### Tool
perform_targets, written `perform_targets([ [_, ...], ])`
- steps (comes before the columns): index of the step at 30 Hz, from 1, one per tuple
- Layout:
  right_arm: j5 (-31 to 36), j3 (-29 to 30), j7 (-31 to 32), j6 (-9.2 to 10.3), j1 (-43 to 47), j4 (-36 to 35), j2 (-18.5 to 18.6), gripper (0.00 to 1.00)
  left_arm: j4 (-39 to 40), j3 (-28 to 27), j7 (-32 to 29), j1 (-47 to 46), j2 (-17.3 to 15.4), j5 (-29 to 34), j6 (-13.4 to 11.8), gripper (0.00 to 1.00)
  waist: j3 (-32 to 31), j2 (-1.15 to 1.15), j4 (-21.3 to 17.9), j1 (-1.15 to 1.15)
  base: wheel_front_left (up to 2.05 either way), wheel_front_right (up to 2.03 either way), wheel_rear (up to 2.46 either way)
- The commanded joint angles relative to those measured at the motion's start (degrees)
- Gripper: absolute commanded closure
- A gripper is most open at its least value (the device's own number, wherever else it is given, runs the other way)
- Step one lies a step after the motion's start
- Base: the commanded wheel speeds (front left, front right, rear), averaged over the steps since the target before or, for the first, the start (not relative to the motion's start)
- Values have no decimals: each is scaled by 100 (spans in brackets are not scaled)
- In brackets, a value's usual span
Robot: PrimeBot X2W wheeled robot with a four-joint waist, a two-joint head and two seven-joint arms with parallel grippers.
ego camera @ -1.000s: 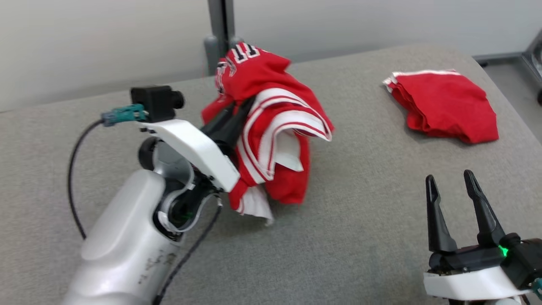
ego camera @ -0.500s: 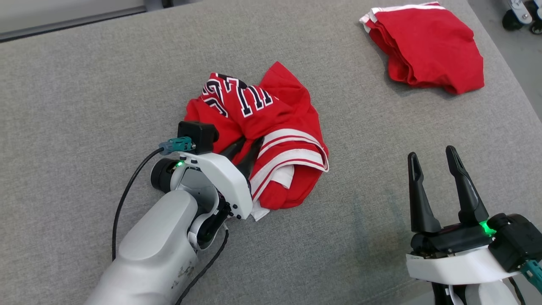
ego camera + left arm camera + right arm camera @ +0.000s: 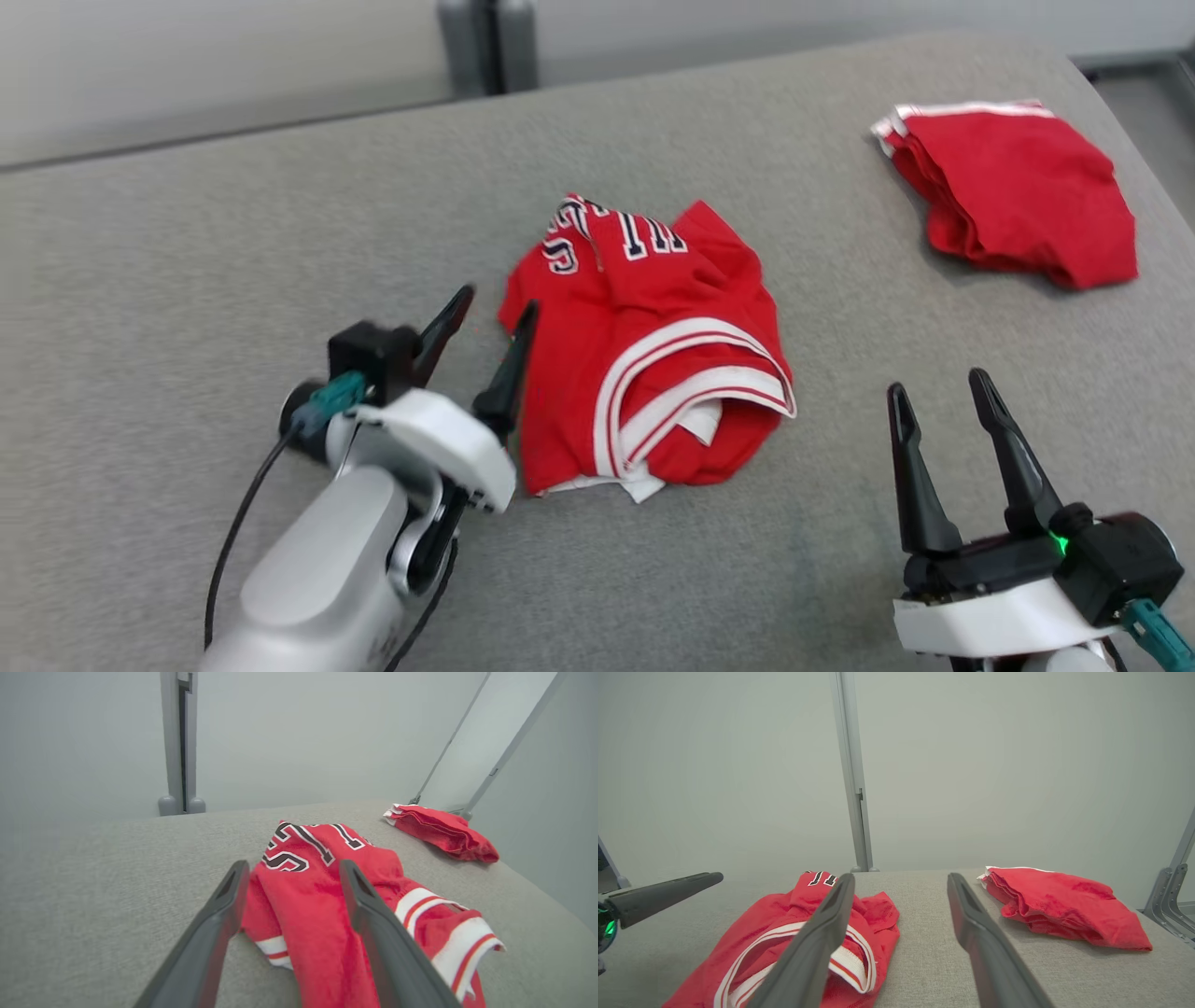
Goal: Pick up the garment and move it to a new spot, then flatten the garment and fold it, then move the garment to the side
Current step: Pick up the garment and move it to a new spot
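The crumpled red jersey [image 3: 653,355] lies in the middle of the grey worktop [image 3: 187,280]. The left claw [image 3: 487,327] gapes at its left edge, gripping nothing. The right claw [image 3: 937,390] hovers apart, spread and empty.

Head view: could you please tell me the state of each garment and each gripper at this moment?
Crumpled red jersey with white stripes and dark lettering: lying bunched on the grey fabric surface, not flattened, not folded.
Plain red garment with white trim: folded, lying at the far right, untouched.
Left gripper: open, beside the jersey's left edge, holding nothing.
Right gripper: open, empty, apart from both garments.
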State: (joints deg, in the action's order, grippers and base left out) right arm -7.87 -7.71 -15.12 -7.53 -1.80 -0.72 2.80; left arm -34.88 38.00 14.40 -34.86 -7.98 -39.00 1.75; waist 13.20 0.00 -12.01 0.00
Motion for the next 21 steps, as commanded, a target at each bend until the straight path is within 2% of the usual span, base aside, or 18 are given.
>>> perform_targets([
  [1, 20, 41, -2, 7, 80, 23, 19, 0, 13, -40, 32, 138, -18, -17, -42, 0, -479, 0, 454, 0, 0, 0, 0],
  [3, 52, 72, -2, 7, 193, 54, 18, 0, 138, -227, 75, 446, -72, 87, -188, 0, -731, 0, 646, 0, 0, 0, 0],
  [7, 8, 139, -2, 6, 432, 44, 24, 0, 880, -1021, 79, 1383, -128, 595, -502, 0, -1178, 0, 994, 0, 0, 0, 0],
  [10, 27, 128, -2, 6, 544, 26, 21, 0, 1745, -1893, 82, 2352, -38, 1274, -649, 0, -1367, 0, 1171, 0, 0, 0, 0],
  [16, 86, 187, -2, 7, 898, 12, 18, 0, 2780, -2856, 83, 3773, 234, 2236, -435, 0, -1728, 0, 1289, 0, 0, 0, 0],
  [21, -42, 138, -2, 7, 1371, 90, 15, 0, 3209, -3298, 83, 4631, 436, 2740, -186, 0, -1984, 0, 1350, 0, 0, 0, 0],
])
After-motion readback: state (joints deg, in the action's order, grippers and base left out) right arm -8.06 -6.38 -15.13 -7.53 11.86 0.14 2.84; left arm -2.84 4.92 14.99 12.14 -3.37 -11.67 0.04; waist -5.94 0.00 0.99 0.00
